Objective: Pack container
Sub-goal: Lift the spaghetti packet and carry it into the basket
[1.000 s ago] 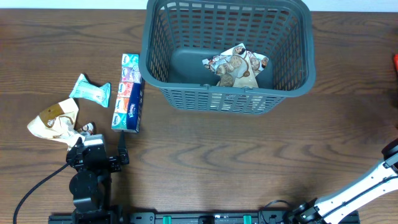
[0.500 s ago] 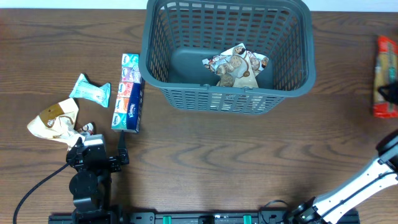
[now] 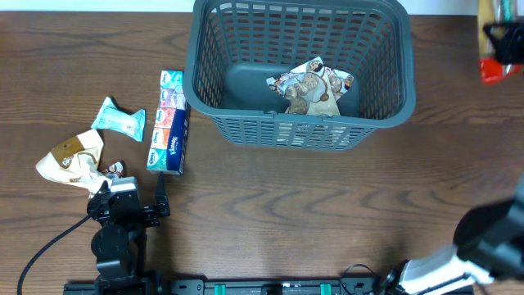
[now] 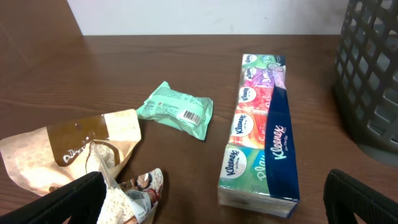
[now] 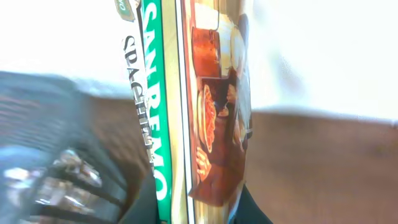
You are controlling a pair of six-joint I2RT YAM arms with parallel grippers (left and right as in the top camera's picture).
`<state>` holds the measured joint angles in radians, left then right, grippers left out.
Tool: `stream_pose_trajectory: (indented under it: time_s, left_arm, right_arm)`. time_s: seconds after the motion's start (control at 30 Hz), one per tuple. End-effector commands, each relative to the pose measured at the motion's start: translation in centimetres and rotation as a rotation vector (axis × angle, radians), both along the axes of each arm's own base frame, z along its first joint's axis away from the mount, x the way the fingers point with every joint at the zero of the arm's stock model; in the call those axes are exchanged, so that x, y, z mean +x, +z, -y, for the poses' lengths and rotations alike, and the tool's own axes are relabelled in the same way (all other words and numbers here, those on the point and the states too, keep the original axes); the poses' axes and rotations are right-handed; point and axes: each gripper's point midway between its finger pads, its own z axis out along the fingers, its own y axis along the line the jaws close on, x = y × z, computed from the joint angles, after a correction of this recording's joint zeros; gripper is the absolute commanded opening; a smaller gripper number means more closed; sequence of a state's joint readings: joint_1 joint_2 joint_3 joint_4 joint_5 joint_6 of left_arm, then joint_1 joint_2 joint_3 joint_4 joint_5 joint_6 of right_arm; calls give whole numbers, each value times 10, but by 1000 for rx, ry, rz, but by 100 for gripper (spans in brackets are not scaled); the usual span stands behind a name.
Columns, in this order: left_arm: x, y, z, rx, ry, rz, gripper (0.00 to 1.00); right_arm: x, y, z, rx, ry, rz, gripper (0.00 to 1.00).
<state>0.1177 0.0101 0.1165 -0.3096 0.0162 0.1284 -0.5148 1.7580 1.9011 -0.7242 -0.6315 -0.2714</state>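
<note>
Overhead view of a brown wooden surface. A dark grey slotted basket is set at the far middle, with one printed snack bag lying inside it. Within the last second a spaghetti packet, clenched in the right claw, has been carried from the right edge up to the far right corner, just beside the basket's rim. It is judged to be the next item packed. The left claw is held wide and empty near a tissue pack, a mint-green packet and a tan bag, none of them moved.
</note>
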Motion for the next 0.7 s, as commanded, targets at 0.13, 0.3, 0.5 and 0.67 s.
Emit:
stream_pose_trajectory:
  time_s: [0.13, 0.3, 0.5, 0.67]
  left_arm:
    - [-1, -11, 0, -4, -1, -31, 98]
    - [-1, -11, 0, -4, -1, -31, 99]
    - [-1, -11, 0, -4, -1, -31, 99]
    - [-1, -11, 0, -4, -1, -31, 99]
  right_arm:
    - [-33, 94, -104, 99, 299, 210, 1]
    - [-31, 96, -158, 137, 435, 210, 1]
    - [-36, 106, -236, 132, 621, 255, 1]
    - [-42, 97, -277, 130, 669, 212, 1]
